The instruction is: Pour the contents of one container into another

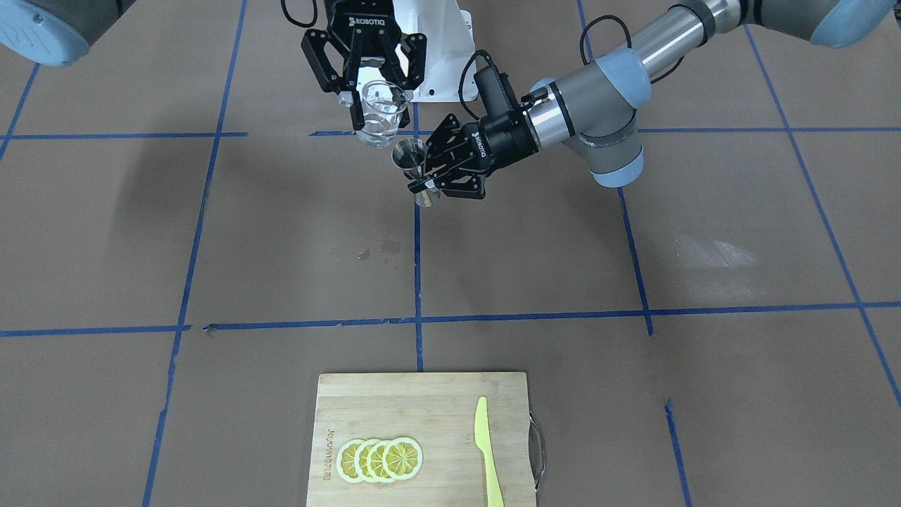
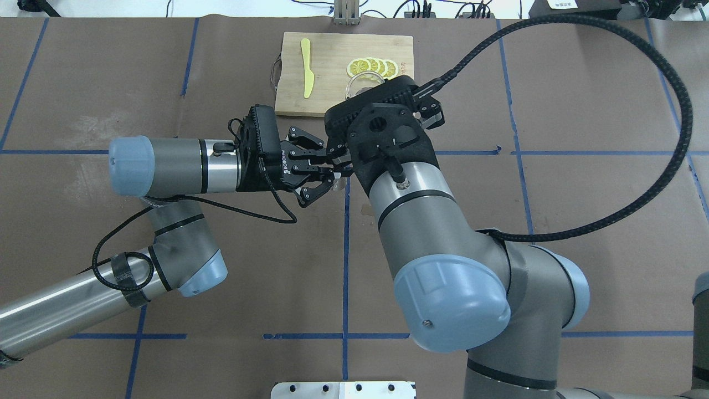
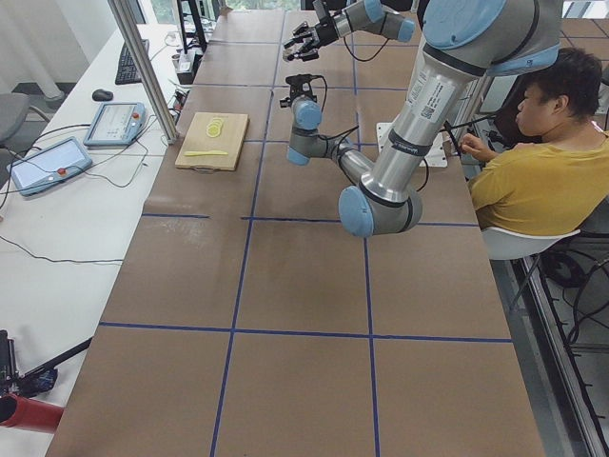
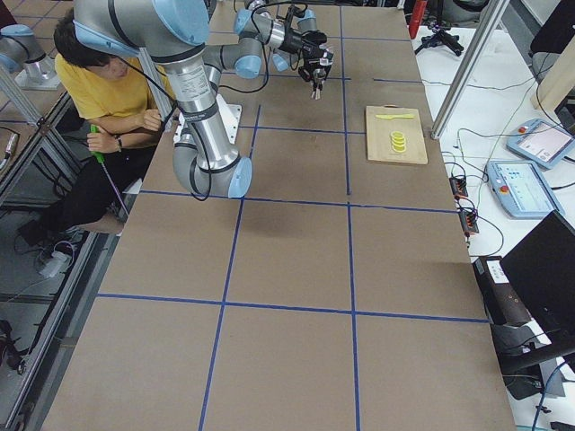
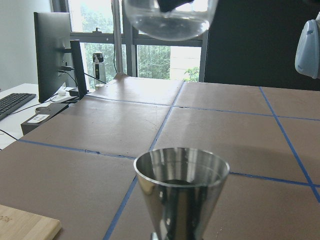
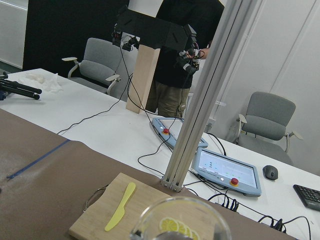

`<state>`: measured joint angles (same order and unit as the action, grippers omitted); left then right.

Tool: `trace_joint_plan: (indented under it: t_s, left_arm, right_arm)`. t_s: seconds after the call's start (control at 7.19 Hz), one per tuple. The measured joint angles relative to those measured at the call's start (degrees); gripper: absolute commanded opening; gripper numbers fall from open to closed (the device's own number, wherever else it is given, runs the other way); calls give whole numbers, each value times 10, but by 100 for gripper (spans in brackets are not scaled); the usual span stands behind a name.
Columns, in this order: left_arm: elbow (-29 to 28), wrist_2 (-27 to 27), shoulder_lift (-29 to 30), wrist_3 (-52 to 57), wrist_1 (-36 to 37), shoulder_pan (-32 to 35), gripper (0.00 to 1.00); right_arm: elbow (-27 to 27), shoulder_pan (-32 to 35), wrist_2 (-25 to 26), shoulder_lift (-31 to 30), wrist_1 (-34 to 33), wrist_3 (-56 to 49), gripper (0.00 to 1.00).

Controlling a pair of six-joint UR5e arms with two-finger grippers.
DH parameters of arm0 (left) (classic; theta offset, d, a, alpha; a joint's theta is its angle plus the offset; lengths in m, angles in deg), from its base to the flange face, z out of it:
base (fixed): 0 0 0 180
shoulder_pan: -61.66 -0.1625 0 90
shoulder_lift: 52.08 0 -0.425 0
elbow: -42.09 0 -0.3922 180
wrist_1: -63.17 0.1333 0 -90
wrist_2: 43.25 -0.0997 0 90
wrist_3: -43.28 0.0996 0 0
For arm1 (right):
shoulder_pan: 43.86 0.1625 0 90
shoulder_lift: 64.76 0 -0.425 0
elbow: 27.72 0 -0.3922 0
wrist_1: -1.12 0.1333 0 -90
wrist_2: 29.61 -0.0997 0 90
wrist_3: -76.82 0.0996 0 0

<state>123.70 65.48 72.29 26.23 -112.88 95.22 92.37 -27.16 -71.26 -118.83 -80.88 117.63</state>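
My right gripper [image 1: 376, 90] is shut on the small clear glass cup [image 1: 382, 113] and holds it in the air, close to upright, with clear liquid in its base. Just below and beside the cup, my left gripper [image 1: 423, 185] is shut on the waist of the steel hourglass jigger [image 1: 411, 158], which stands upright above the table. In the left wrist view the jigger [image 5: 182, 187] fills the lower middle and the cup's bottom [image 5: 170, 19] hangs above it. The right wrist view shows the cup's rim [image 6: 180, 217]. In the overhead view the right wrist [image 2: 382, 124] hides most of both.
A wooden cutting board [image 1: 394, 401] at the table's far edge from the robot carries lemon slices [image 1: 380, 459] and a yellow knife [image 1: 487, 451]. A small wet mark [image 1: 376, 250] lies on the brown table. A seated person [image 3: 533, 143] is beside the robot's base.
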Motion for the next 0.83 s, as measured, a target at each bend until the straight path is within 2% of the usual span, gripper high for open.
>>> trace_joint_plan:
  t_s: [0.28, 0.83]
  left_arm:
    - [0, 0, 0, 0, 0, 1, 0]
    - [0, 0, 0, 0, 1, 4, 0]
  right_arm:
    - [24, 15, -20, -50, 5, 45, 0]
    - [28, 30, -21, -156, 13, 134, 0]
